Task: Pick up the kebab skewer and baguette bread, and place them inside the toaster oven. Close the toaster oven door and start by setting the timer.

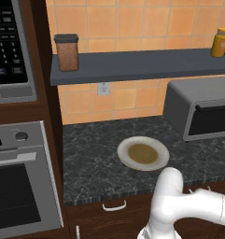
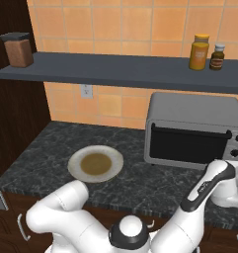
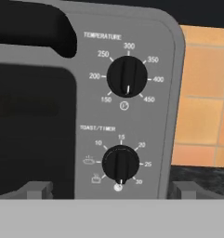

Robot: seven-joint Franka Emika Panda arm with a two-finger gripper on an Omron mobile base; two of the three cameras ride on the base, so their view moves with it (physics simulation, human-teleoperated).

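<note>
Jaws: we see them stand wide open, one gray tip low on each side in the hand view, and they hold nothing and touch nothing.
Gripper point(image 3: 111, 189): it faces the knob panel of the toaster oven point(image 2: 192, 129), close in front of it.
Timer knob point(image 3: 120, 163): it sits on the toaster oven between the two tips and a bit above them, with its white mark pointing down.
Temperature knob point(image 3: 127, 77): it is on the toaster oven too, right above the timer knob, with bare gray panel between them.
Toaster oven door point(image 2: 188, 144): the dark glass is shut flat against the toaster oven, and its dark handle runs along the top edge.
Room by the panel: to the right of the toaster oven's rounded edge we see open air, then the orange tile wall point(image 3: 204, 93) and a bit of dark counter.
Counter point(image 2: 46, 148): it is dark and speckled, and the toaster oven stands at its back, near the wall.
Plate point(image 2: 96, 163): a white plate with a brown middle lies flat, well to the left of the toaster oven, with bare counter between them.
Shelf point(image 2: 115, 71): it hangs above the toaster oven, with a clear gap over the rounded top.
Skewer and bread: we cannot spot them through the dark door.
</note>
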